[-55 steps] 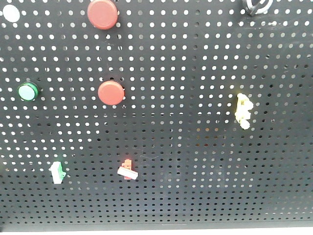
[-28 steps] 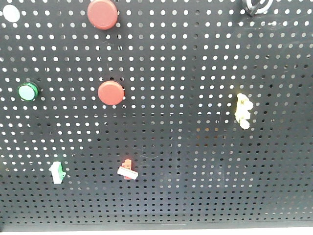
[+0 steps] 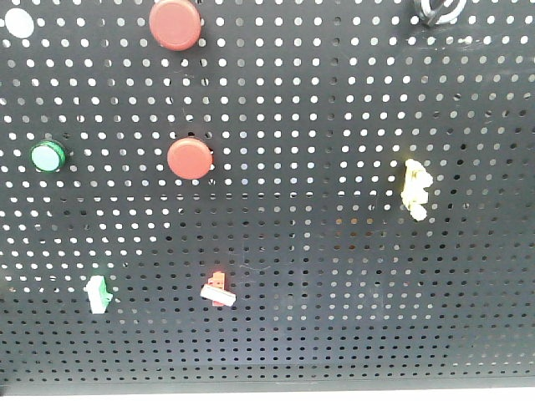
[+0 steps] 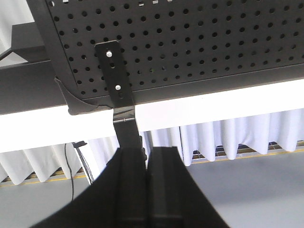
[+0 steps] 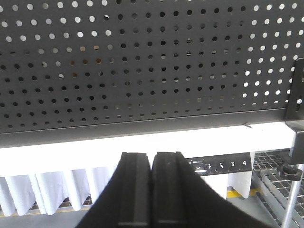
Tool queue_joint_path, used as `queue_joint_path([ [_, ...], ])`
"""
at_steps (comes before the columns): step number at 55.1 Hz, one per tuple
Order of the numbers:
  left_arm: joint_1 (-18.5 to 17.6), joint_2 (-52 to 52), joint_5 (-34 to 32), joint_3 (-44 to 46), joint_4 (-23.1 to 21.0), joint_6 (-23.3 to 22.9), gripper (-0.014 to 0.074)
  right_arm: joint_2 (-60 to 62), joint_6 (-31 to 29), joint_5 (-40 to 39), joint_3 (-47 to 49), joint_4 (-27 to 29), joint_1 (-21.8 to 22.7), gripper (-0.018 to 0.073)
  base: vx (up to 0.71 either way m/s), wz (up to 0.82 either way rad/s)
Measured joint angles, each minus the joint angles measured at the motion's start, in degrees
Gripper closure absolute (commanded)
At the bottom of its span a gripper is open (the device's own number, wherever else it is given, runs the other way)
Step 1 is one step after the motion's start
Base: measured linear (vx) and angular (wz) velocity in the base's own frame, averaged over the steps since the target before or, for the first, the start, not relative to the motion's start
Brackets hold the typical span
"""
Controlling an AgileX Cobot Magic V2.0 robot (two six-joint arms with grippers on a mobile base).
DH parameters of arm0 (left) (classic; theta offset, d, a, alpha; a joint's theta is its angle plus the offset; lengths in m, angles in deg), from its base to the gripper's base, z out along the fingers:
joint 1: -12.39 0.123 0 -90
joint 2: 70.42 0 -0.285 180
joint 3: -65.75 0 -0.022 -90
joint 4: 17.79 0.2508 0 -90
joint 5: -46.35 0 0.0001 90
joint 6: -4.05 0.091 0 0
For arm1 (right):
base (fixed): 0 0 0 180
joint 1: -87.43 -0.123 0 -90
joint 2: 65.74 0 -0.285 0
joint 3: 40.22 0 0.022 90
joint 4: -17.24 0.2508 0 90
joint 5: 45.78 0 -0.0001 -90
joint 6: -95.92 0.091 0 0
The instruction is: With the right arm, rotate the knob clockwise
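The knob (image 3: 439,10), black with a shiny silver ring, sits at the top right edge of the black pegboard (image 3: 334,317), partly cut off by the frame. Neither arm shows in the front view. In the right wrist view my right gripper (image 5: 151,156) is shut and empty, below the pegboard's lower edge (image 5: 142,126). In the left wrist view my left gripper (image 4: 146,152) is shut and empty, below the board's lower left corner near a black mounting bracket (image 4: 115,71). The knob shows in neither wrist view.
On the pegboard are two red push buttons (image 3: 175,23) (image 3: 189,158), a green button (image 3: 47,156), a yellow switch (image 3: 415,190), a red and white switch (image 3: 217,290) and a green and white switch (image 3: 99,293). A desk control panel (image 5: 223,165) and white curtains lie below.
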Motion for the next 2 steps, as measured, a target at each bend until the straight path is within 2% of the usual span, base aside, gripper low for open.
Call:
queue_joint_path([
  [2, 0.0, 0.0, 0.0, 0.0, 0.0, 0.0, 0.0603, 0.0, 0.0, 0.0, 0.0, 0.0, 0.0, 0.0571, 0.0, 0.0],
])
